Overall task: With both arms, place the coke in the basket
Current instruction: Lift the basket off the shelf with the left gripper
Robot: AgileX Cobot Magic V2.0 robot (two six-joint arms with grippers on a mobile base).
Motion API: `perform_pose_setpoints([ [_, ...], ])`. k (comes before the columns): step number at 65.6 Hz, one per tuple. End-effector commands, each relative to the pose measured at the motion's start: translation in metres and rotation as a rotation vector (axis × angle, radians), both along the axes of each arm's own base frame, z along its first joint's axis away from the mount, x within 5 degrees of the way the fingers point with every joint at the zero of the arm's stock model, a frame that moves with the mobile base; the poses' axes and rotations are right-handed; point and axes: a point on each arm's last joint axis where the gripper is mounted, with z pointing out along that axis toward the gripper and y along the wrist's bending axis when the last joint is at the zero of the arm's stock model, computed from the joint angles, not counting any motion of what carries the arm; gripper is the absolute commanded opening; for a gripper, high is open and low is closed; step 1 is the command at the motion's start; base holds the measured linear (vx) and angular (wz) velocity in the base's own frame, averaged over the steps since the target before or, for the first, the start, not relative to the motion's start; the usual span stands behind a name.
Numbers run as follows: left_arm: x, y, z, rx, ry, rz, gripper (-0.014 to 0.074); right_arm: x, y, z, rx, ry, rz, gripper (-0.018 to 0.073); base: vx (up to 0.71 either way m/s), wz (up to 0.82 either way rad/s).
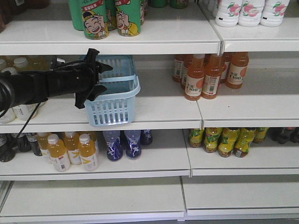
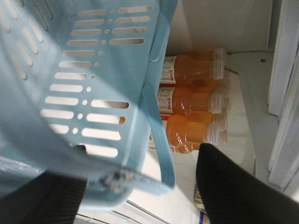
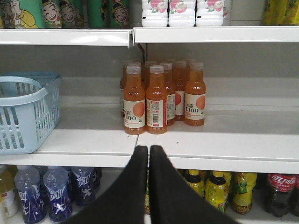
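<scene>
The light blue basket (image 1: 117, 108) stands on the middle shelf, left of centre, and also shows at the left edge of the right wrist view, basket (image 3: 23, 116). My left gripper (image 1: 108, 78) reaches in from the left and is open, its black fingers straddling the basket's near rim. In the left wrist view the slotted basket wall (image 2: 70, 70) and a thin handle (image 2: 159, 140) lie between the spread fingers (image 2: 233, 186) of the left gripper (image 2: 140, 172). My right gripper (image 3: 148, 149) is shut and empty, level with the middle shelf's front edge. The coke is on the lower shelf, at the bottom right of the right wrist view.
Orange drink bottles (image 1: 205, 74) stand right of the basket, also orange bottles (image 3: 149, 100). Green cans (image 1: 110, 16) and white bottles (image 1: 250, 11) fill the top shelf. The lower shelf holds purple bottles (image 1: 124, 143), yellow-green bottles (image 1: 226, 140) and dark cola bottles (image 3: 280, 191).
</scene>
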Motion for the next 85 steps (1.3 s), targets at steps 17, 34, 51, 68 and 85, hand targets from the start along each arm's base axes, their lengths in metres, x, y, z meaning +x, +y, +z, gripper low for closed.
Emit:
perform_pose_setpoints([
  [17, 0.022, -0.006, 0.038, -0.1, -0.114, 0.016, 0.0388, -0.001, 0.0, 0.004, -0.001, -0.076, 0.002, -0.0009, 0.0, 0.0],
  [34, 0.022, -0.01, 0.036, -0.112, -0.125, -0.04, -0.0009, -0.001, 0.0, 0.004, -0.001, -0.076, 0.002, -0.0009, 0.0, 0.0],
  [51, 0.009, -0.021, 0.044, -0.144, -0.228, -0.309, -0.0008, -0.001, 0.0, 0.004, -0.001, -0.076, 0.002, -0.0009, 0.0, 0.0],
  [68, -0.014, -0.023, 0.054, -0.15, -0.278, -0.606, -0.0008, -0.001, 0.0, 0.004, -0.001, -0.076, 0.002, -0.0009, 0.0, 0.0],
  [85, -0.047, -0.031, 0.073, -0.034, -0.344, -0.894, -0.0008, -0.001, 0.0, 0.004, -0.001, -0.076, 0.002, -0.0009, 0.0, 0.0],
])
